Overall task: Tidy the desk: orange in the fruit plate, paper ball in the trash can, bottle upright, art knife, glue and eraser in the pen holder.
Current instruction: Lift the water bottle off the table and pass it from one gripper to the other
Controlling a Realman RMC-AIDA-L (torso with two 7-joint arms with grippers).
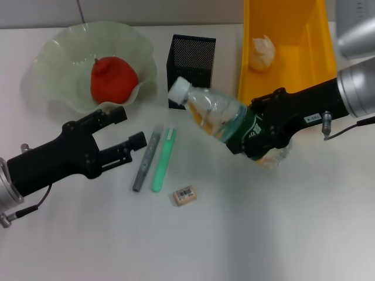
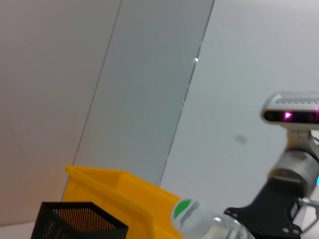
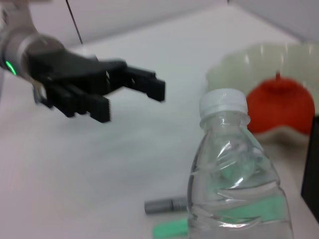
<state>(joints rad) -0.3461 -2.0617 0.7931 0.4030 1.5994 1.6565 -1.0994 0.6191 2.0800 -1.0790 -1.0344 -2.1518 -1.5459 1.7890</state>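
Clear plastic is showing in the right pincer [image 1: 258,137]: it is clamping the bottle [image 1: 220,114] around the green-labelled lower body and holding it tilted above the bench [image 1: 263,234], cap pointing toward the pen holder [image 1: 191,70]. The bottle's cap end is held in the air just in front of the pen holder in the head view, and its base end is raised beside the trash can [image 1: 304,52].

The paper ball [image 1: 262,52] is lying inside the trash can. The orange [image 1: 113,79] is resting in the fruit plate [image 1: 58,64] at the far left of the bench.

The left pincer [image 1: 130,126] is hovering with its fingers apart, in front of the fruit plate and just beside the far ends of two pen-shaped items, gripping nothing. The grey stick [image 1: 146,159] and the green stick [image 1: 164,159] are lying side by side on the bench, nearly parallel. The eraser [image 1: 184,195] is lying flat near their closer ends, apart from both, barcode sticker facing up.
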